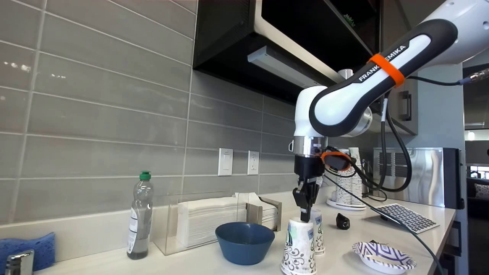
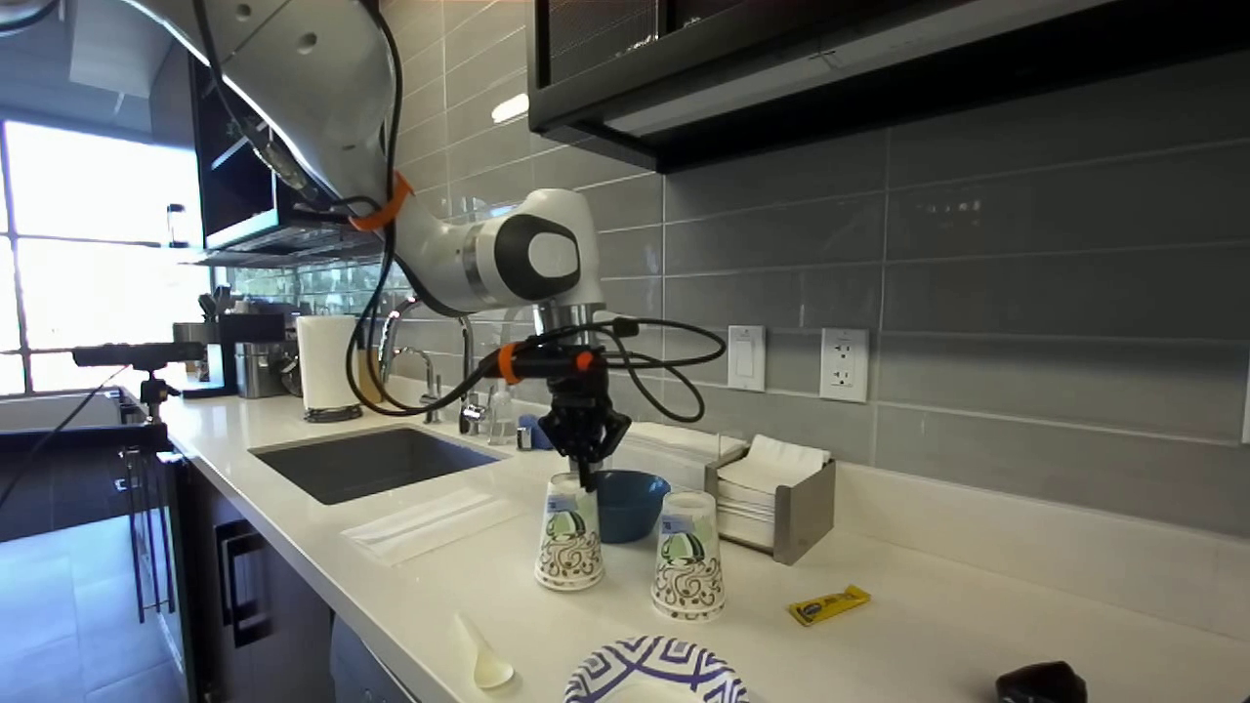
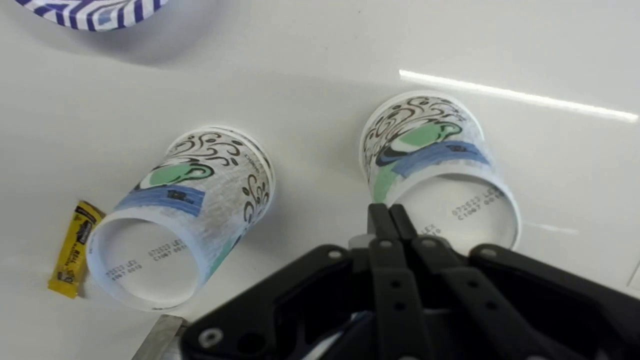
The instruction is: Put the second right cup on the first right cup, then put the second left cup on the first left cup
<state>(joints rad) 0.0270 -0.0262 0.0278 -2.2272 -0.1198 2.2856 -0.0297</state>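
Two upturned paper cups or cup stacks with brown swirls and a green cup print stand apart on the counter. The cup under my gripper shows in both exterior views (image 1: pixel 299 252) (image 2: pixel 569 542) and at right in the wrist view (image 3: pixel 425 132). The other cup stack (image 1: pixel 318 233) (image 2: pixel 688 566) stands at left in the wrist view (image 3: pixel 192 185) and shows a double rim at its mouth. My gripper (image 3: pixel 389 206) points down (image 1: pixel 305 215) (image 2: pixel 586 478), its fingers nearly together at the raised base edge of the nearer cup, one outside and one inside, pinching that edge.
A blue bowl (image 1: pixel 245 244) stands close behind the gripped cup. A napkin holder (image 2: pixel 811 513) is behind the other stack. A yellow packet (image 2: pixel 828 605), a patterned paper bowl (image 1: pixel 382 258), a white spoon (image 2: pixel 488 669), a bottle (image 1: pixel 140 221) and a sink (image 2: pixel 376 464) are around.
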